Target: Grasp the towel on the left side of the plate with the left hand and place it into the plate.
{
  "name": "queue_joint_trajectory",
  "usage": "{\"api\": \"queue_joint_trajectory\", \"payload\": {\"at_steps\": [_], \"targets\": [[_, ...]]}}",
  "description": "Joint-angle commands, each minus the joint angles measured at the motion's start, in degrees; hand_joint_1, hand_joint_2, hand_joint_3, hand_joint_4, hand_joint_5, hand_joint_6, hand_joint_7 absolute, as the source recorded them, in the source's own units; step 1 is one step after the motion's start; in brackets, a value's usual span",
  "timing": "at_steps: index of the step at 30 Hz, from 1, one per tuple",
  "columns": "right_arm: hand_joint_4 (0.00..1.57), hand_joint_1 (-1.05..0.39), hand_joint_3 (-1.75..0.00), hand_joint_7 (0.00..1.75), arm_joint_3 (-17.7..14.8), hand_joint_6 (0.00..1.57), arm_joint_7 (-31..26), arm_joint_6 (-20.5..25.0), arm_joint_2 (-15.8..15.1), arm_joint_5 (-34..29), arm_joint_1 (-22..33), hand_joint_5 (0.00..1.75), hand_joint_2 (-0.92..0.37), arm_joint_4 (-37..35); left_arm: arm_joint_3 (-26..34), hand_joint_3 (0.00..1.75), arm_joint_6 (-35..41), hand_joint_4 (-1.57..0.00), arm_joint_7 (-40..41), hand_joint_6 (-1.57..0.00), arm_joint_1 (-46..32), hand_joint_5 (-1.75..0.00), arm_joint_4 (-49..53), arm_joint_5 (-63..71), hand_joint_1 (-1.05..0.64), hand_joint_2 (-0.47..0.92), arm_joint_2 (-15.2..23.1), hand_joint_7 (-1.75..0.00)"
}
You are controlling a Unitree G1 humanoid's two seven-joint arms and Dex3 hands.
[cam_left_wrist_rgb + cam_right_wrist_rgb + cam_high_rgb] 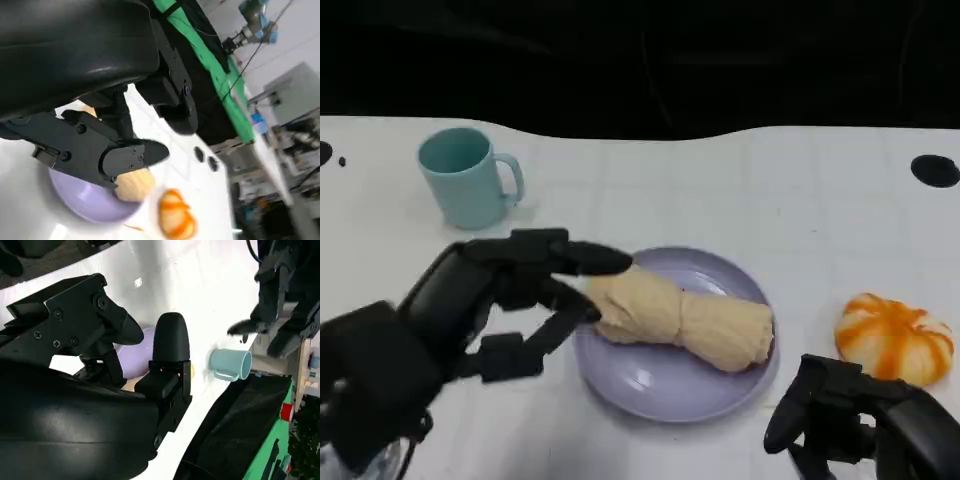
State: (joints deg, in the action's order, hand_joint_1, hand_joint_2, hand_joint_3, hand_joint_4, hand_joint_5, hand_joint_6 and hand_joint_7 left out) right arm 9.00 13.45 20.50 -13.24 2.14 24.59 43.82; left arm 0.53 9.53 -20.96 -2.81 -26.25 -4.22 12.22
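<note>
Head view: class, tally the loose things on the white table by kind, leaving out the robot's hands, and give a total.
Mug: 1
Plate: 1
Towel: 1
Orange-and-white pumpkin-like thing: 1
Total: 4

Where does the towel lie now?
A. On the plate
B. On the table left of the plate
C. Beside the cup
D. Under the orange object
A: the towel lies across the purple plate, with the left hand at its end.
</note>
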Motion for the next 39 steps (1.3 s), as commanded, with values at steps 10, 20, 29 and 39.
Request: {"api": "queue_joint_trajectory", "payload": {"at_steps": [10,20,29,39], "targets": [[0.72,-0.06,-1.07,1.41,-0.4,0.65,0.2,-0.1,-0.7,0.0,-0.1,1.74,-0.59,0.2,4.1,1.38,11.7,-0.84,7.9,-0.74,-10.4,-1.72,-10.4,-8.5,-0.05,0.48,-4.6,-1.54],[0.72,-0.06,-1.05,1.4,-1.4,0.65,0.9,0.0,-0.9,0.8,-0.1,1.75,-0.59,0.0,6.3,1.44,30.2,-0.89,12.1,-0.7,-14.4,-1.75,-18.6,-19.2,-0.05,0.48,-6.0,-1.74],[0.72,-0.06,-1.04,1.39,-1.8,0.66,1.5,-1.0,-1.2,0.5,0.2,1.74,-0.6,-0.3,5.7,1.41,34.0,-0.84,13.6,-0.66,-15.0,-1.75,-16.5,-22.0,-0.06,0.5,-6.9,-1.75],[0.72,-0.08,-1.05,1.4,-2.0,0.65,1.7,-1.1,-1.4,0.3,0.2,1.75,-0.6,-0.2,6.2,1.41,32.9,-0.81,12.6,-0.65,-13.5,-1.75,-12.4,-21.8,-0.06,0.5,-6.2,-1.74]]}}
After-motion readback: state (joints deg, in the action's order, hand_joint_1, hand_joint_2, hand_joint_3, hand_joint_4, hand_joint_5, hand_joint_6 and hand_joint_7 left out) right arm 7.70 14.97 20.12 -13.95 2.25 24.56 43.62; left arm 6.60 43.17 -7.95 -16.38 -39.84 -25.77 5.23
